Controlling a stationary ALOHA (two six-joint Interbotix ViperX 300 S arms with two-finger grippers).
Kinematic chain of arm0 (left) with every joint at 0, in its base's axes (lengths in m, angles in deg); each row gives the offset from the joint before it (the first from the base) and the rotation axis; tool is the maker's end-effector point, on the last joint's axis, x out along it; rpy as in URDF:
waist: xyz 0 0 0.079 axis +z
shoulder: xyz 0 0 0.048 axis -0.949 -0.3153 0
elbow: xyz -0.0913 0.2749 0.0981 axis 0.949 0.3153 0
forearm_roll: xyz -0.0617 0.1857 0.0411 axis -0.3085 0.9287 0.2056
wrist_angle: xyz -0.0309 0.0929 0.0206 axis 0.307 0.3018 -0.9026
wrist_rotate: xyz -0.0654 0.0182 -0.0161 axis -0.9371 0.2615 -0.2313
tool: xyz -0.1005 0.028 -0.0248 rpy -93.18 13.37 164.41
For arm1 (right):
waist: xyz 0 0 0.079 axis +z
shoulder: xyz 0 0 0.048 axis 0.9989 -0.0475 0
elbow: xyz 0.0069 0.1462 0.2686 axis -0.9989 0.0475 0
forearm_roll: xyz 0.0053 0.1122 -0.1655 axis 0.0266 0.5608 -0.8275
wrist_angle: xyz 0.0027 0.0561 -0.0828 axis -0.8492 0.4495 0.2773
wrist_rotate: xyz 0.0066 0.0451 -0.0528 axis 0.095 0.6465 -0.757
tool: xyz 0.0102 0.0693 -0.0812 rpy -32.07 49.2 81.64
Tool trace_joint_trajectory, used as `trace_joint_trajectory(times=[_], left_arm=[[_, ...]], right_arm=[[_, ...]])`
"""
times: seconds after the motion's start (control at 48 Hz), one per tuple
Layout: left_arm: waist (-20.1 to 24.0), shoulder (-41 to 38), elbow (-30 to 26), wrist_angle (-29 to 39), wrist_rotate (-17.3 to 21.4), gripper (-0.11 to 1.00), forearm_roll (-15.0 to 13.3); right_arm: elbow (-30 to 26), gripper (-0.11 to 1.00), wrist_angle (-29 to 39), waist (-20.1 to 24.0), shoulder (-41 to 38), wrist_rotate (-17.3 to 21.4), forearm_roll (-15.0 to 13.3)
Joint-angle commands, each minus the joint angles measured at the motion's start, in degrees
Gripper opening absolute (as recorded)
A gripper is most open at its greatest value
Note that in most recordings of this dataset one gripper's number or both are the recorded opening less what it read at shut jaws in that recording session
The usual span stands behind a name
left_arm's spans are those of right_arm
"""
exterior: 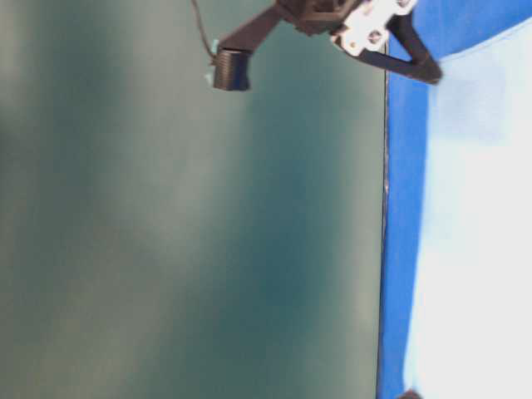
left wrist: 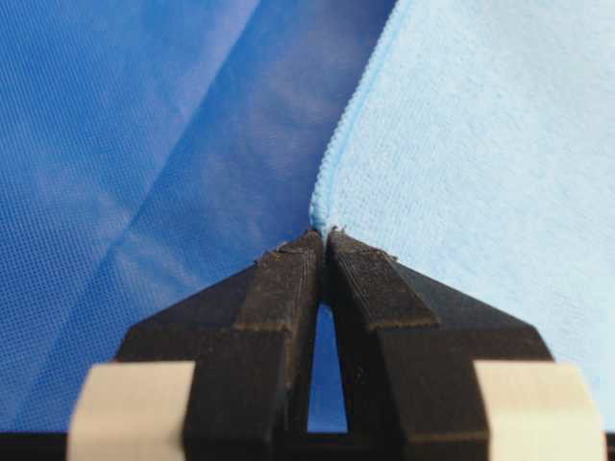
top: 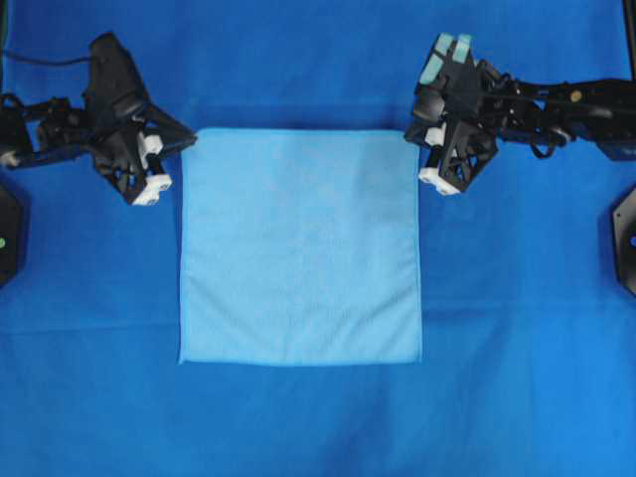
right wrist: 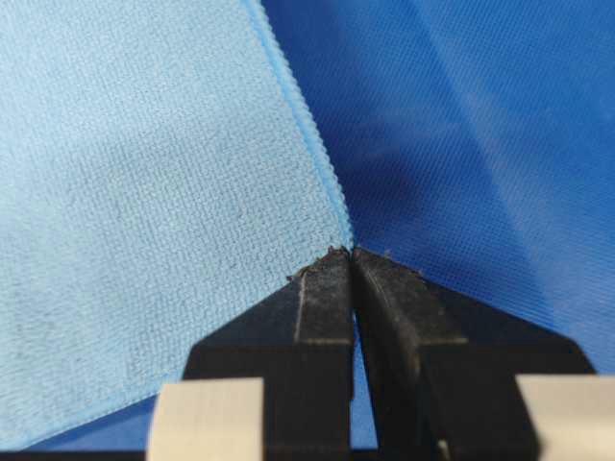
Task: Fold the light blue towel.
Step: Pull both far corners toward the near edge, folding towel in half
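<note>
The light blue towel [top: 300, 246] lies flat and square in the middle of the overhead view. My left gripper [top: 189, 142] is at its far left corner. In the left wrist view the gripper [left wrist: 325, 232] is shut, with the towel's hemmed corner [left wrist: 480, 144] pinched at the tips. My right gripper [top: 409, 139] is at the far right corner. In the right wrist view it [right wrist: 351, 252] is shut on the corner of the towel [right wrist: 144, 192]. The towel also shows as a pale sheet in the table-level view [exterior: 478, 249].
The royal-blue table covering [top: 298, 417] spreads all round the towel, with a faint crease across the near part. Black arm bases stand at the left edge [top: 6, 234] and the right edge [top: 626, 238]. A green backdrop [exterior: 166, 249] fills most of the table-level view.
</note>
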Motion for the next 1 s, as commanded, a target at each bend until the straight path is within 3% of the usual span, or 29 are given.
trace_joint_trajectory(times=[0.0, 0.146, 0.417, 0.729, 0.979], left_arm=[[-1.6, 3.8, 0.4, 0.9, 0.2, 0.02, 0.1], [-6.2, 8.1, 1.7, 2.8, -0.4, 0.02, 0.1], [-18.4, 12.7, 3.3, 5.1, -3.1, 0.02, 0.1], [-35.4, 7.9, 2.0, 4.9, -10.5, 0.01, 0.1], [-40.3, -0.2, -1.4, 4.7, -13.4, 0.01, 0.1]], right_arm=[[-0.9, 0.02, 1.8, 0.5, 3.5, 0.2, -0.1], [-0.4, 0.02, 4.2, 3.5, 7.1, 0.5, 0.2], [0.7, 0.02, 6.7, 15.4, 9.3, 4.6, 2.5], [0.5, 0.02, 6.9, 28.5, 8.3, 14.7, 2.7], [-1.4, 0.02, 6.8, 33.9, 3.9, 19.6, 2.8]])
